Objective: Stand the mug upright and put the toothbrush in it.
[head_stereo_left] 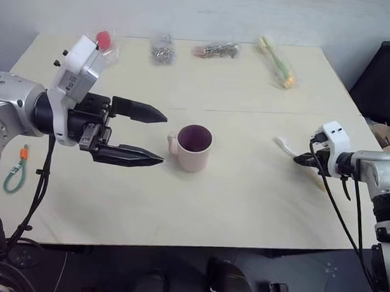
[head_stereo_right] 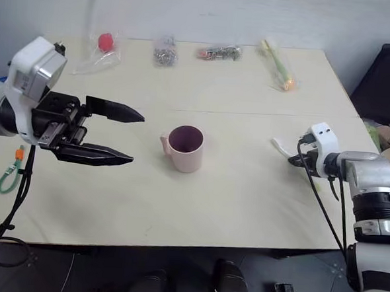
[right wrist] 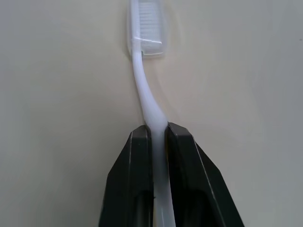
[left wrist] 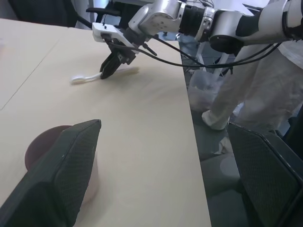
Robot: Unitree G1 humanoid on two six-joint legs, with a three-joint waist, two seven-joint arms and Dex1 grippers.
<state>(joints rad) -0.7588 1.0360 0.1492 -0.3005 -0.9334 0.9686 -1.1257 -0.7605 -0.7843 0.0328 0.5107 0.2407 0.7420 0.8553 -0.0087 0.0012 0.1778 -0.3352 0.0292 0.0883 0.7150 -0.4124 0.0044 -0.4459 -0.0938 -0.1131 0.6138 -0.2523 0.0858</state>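
While the mug (head_stereo_left: pixel 193 148) stands upright at mid-table, the toothbrush (right wrist: pixel 147 90) is pinched flat by the right gripper (right wrist: pixel 158 137), well right of the mug; the left gripper (head_stereo_left: pixel 146 135), spread wide, is held beside the mug.

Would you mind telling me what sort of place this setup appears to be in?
Probably a robot test room: a plain pale table against a bare wall, small bagged items lined along its far edge, and a mug set out mid-table.

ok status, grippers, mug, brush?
Right gripper shut on toothbrush, brush on table. Left gripper open beside mug. Mug upright, path between clear.
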